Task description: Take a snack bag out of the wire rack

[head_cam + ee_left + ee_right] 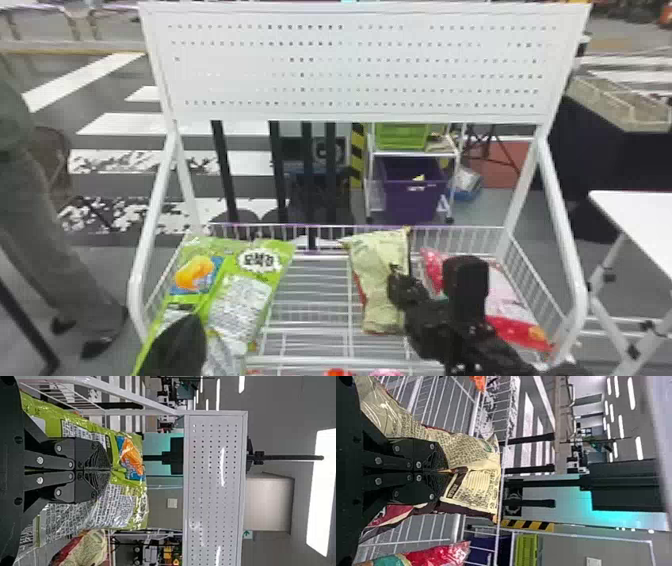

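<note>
Cream bag (375, 280): sitting inside the rack (310, 359), right of its middle; right hand (447, 471) is pinching its back seam, the sound hold. Probably light, soft, slippery, crushable. Left hand (110, 470), closed, is hovering at the rack's left.

Lettering (257, 261) marks the green bag (241, 300), small print (476, 492) the cream bag (462, 449), an arrow (246, 534) the sign (249, 532).

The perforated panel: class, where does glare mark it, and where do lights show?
Head view: the panel looks washed pale, some left-hand holes fading; left wrist view: bright streaks on the panel, a glaring ceiling light beyond; right wrist view: strip lights shining white.
</note>
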